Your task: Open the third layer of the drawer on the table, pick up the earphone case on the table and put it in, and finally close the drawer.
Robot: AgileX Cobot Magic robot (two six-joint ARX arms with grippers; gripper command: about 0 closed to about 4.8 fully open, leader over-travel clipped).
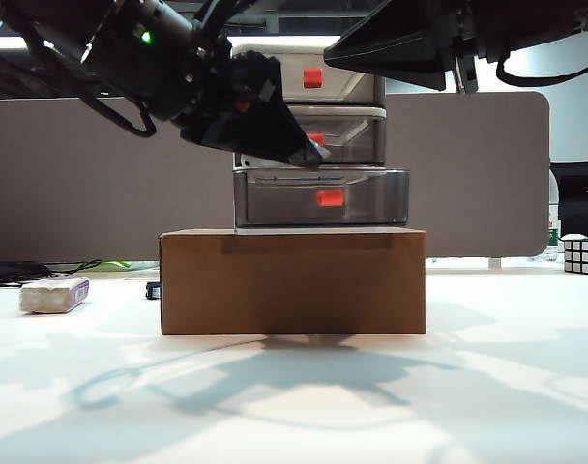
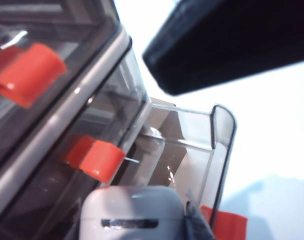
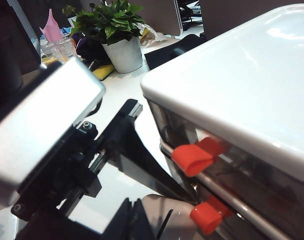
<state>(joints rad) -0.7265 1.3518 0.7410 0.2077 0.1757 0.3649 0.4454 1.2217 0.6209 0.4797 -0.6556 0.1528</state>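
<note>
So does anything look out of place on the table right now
Nothing spilled or damaged. The third layer juts out of the drawer because it is open. The left gripper holds the earphone case above it.

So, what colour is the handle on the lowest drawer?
Red-orange, on the third layer's handle; the exterior view shows it best.

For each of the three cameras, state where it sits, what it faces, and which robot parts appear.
Exterior: low at table level, facing the smoky grey three-tier drawer unit on a brown cardboard box; both arms overhead.
Left wrist: above the open bottom drawer, left gripper holding the glossy white earphone case.
Right wrist: beside the unit; its own fingers visible at the bottom.
Shared: red-orange handles.
</note>
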